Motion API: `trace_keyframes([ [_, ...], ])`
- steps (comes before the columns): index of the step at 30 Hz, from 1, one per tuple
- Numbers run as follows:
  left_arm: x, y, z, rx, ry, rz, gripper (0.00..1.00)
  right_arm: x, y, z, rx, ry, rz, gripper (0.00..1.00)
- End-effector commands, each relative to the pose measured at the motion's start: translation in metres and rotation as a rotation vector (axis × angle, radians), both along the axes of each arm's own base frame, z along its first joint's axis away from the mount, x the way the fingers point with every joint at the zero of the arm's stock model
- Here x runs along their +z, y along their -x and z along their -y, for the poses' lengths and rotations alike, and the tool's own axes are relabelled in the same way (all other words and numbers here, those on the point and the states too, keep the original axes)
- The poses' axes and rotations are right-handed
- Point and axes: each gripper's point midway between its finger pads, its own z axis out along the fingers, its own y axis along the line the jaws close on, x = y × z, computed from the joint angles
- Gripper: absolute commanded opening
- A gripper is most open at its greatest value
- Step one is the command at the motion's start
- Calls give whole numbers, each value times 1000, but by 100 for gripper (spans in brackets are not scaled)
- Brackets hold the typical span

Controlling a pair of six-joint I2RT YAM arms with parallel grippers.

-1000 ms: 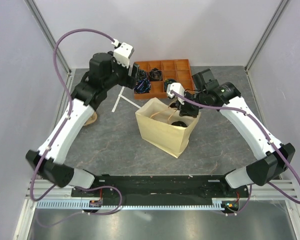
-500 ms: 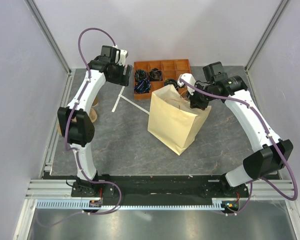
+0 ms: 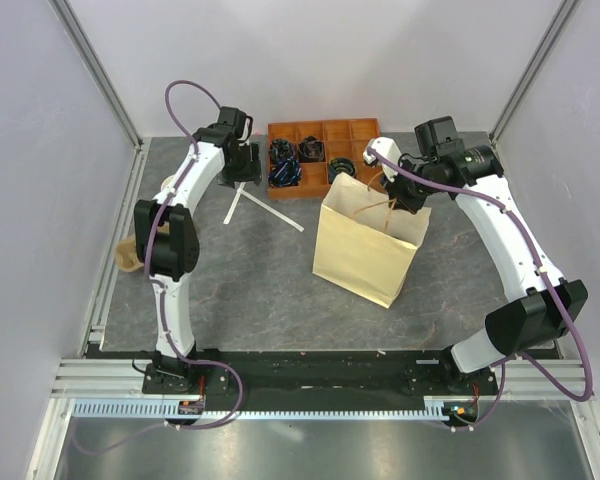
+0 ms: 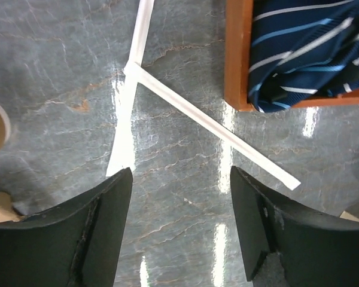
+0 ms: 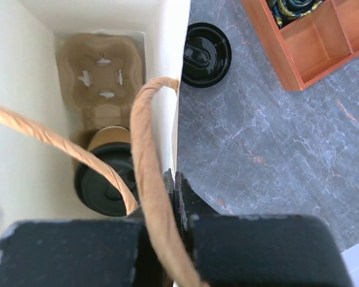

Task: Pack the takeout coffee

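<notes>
The takeout coffee (image 5: 105,179), a brown cup with a black lid, sits at the bottom of the paper bag (image 3: 365,255), in a tan pulp carrier (image 5: 102,72). In the top view the bag's walls hide it. My right gripper (image 5: 176,182) is shut on the bag's rim (image 5: 170,89) beside a twisted paper handle (image 5: 146,149). The bag stands upright. My left gripper (image 4: 180,179) hangs open and empty over the grey table at the left, just above two white wrapped straws (image 4: 215,128).
An orange compartment tray (image 3: 325,123) with dark items stands at the back, its corner close to the left gripper. A loose black lid (image 5: 206,46) lies on the table between bag and tray. A tan object (image 3: 128,255) lies by the left edge.
The bag has been pulled upright and shifted right by the right gripper. The left arm has lowered over the straws.
</notes>
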Motion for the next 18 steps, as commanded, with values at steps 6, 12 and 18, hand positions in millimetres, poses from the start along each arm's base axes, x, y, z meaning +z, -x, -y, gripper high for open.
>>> trace_keyframes([
  [6, -30, -16, 4, 169, 41, -27, 68, 8, 6, 4, -40, -8, -8, 0],
  [12, -47, -23, 4, 196, 31, -38, 68, 11, 8, 5, -45, -5, -7, 2],
  [18, -69, -28, 8, 220, 45, -57, 70, 13, 7, 5, -50, -4, -12, 8],
])
